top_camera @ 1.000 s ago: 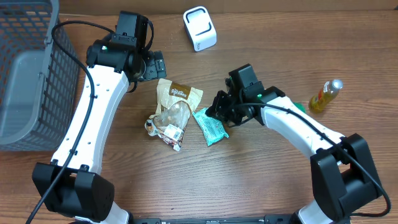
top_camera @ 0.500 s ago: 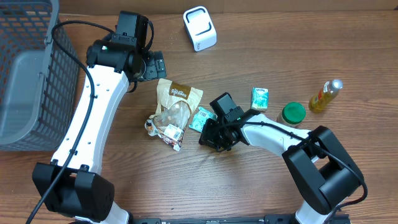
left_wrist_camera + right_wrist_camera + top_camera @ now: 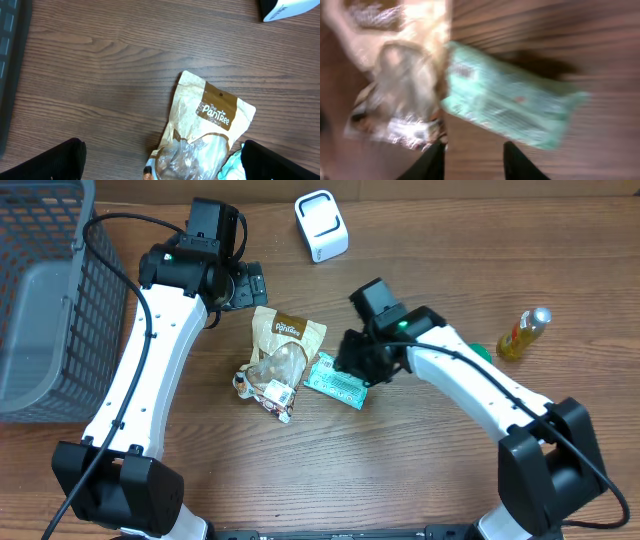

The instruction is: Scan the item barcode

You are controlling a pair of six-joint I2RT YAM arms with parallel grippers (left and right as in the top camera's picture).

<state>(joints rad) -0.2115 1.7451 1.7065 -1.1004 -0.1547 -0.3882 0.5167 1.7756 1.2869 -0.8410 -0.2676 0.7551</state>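
Overhead: green packet (image 3: 335,385) against brown pouch (image 3: 283,345); right pincer (image 3: 350,364) narrow, left pincer (image 3: 250,284) wide.

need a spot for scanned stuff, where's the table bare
Free: the wood right of the scanner, back toward the bottle; also the front strip between the arm bases, below the teal packet. Crowded: the middle, where pouch with clear window, teal packet and right gripper bunch together.
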